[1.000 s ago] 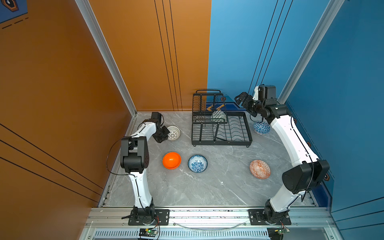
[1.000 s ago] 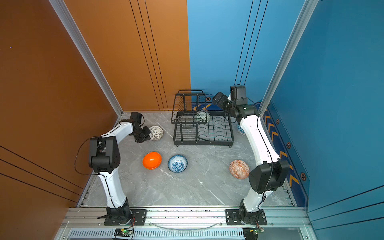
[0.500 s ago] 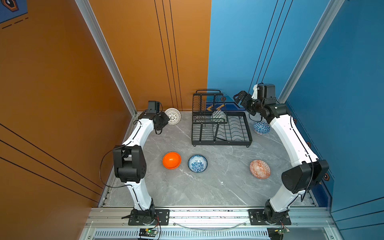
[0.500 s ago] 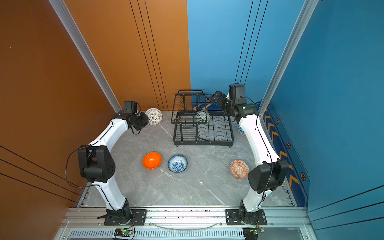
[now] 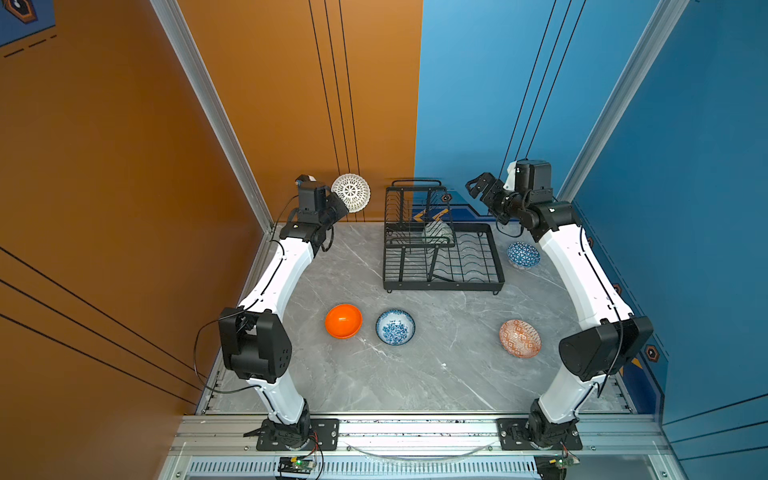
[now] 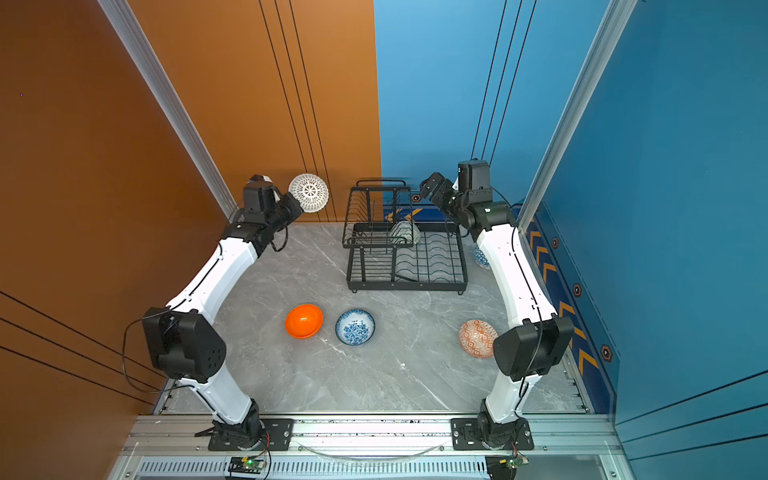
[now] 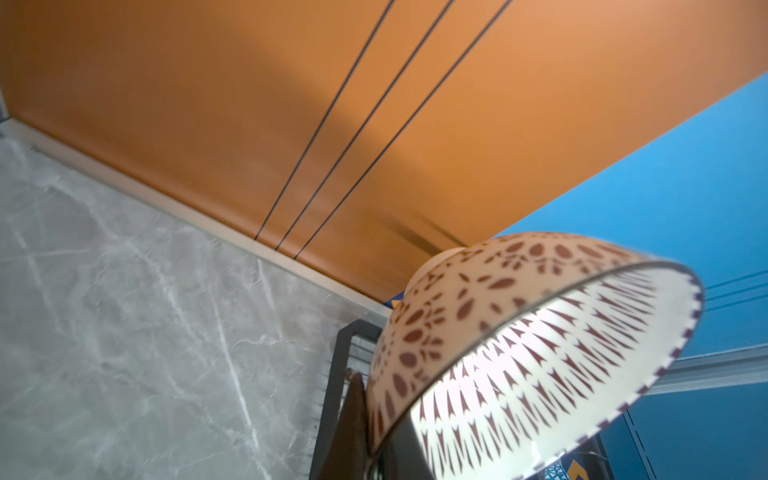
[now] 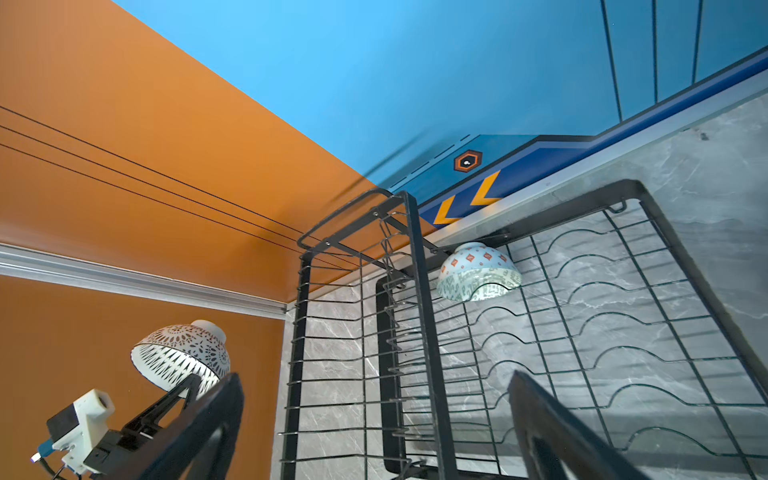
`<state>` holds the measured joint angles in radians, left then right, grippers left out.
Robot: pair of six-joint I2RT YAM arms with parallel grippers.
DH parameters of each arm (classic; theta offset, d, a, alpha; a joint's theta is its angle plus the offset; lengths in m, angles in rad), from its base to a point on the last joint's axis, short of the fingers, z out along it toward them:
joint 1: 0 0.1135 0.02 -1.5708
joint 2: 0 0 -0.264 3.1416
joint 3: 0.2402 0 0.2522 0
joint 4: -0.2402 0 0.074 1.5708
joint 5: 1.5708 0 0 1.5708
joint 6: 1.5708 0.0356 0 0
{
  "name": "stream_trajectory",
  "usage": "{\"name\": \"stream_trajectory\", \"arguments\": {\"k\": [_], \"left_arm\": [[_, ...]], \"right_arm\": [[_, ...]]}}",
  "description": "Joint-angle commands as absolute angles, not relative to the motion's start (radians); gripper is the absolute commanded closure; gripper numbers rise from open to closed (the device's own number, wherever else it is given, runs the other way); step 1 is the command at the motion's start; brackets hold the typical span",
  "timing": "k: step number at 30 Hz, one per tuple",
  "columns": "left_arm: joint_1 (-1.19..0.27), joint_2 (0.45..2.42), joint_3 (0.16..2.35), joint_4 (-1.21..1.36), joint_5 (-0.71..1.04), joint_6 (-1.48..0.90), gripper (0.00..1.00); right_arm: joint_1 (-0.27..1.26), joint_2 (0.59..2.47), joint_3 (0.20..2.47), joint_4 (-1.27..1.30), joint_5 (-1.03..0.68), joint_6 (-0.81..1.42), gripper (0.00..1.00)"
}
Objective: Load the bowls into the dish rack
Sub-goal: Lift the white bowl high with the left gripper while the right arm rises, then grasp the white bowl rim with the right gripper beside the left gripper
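A grey marble-patterned counter (image 5: 415, 382) fills a booth with orange and blue walls. At its back stands a large black wire dish rack (image 5: 442, 286), with a flat slotted base tray and a raised basket tier on its left half. Two white and black robot arms rise from the front edge, one at each side, both reaching toward the back.

Six small round bowls are in view. A pale-green patterned bowl (image 8: 478, 272) stands tilted on edge in the rack's base tray, at the back, just beside the raised tier. A blue triangle-patterned bowl (image 5: 523, 254) sits on the counter just right of the rack. Near the front lie a glossy plain orange bowl (image 5: 343, 321) and, just beside it, a white bowl with blue flowers (image 5: 395, 326). An orange-red geometric bowl (image 5: 520, 338) lies well apart at the right.

The left hand (image 5: 341, 207) is clamped on the rim of a white bowl with a dark lattice pattern (image 5: 351, 193), holding it in the air left of the raised tier. The right hand (image 5: 478, 189) hovers above the rack's back right corner, jaws spread wide, holding nothing.
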<state>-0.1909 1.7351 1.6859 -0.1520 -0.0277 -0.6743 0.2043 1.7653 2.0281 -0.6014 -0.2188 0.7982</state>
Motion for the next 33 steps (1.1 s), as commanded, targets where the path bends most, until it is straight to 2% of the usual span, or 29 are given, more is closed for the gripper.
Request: {"name": "stream_trajectory", "arguments": {"k": [1, 12, 20, 28, 33], "left_arm": [[-0.248, 1.714, 1.766, 0.045, -0.085, -0.546, 1.0], [-0.448, 1.794, 1.877, 0.114, -0.265, -0.251, 1.0], [-0.497, 1.855, 1.903, 0.199, -0.383, -0.142, 1.0], [-0.527, 1.907, 1.931, 0.275, -0.443, -0.028, 1.0], [-0.544, 1.914, 1.92, 0.315, -0.469, 0.019, 1.0]], "right_arm": [[0.213, 1.779, 2.092, -0.572, -0.271, 0.893, 0.0], [0.231, 1.794, 2.139, -0.36, -0.383, 1.208, 0.0], [0.27, 1.818, 2.158, -0.243, -0.41, 1.397, 0.02], [0.31, 1.863, 2.161, -0.163, -0.444, 1.511, 0.06], [0.335, 1.893, 2.161, -0.116, -0.442, 1.576, 0.15]]}}
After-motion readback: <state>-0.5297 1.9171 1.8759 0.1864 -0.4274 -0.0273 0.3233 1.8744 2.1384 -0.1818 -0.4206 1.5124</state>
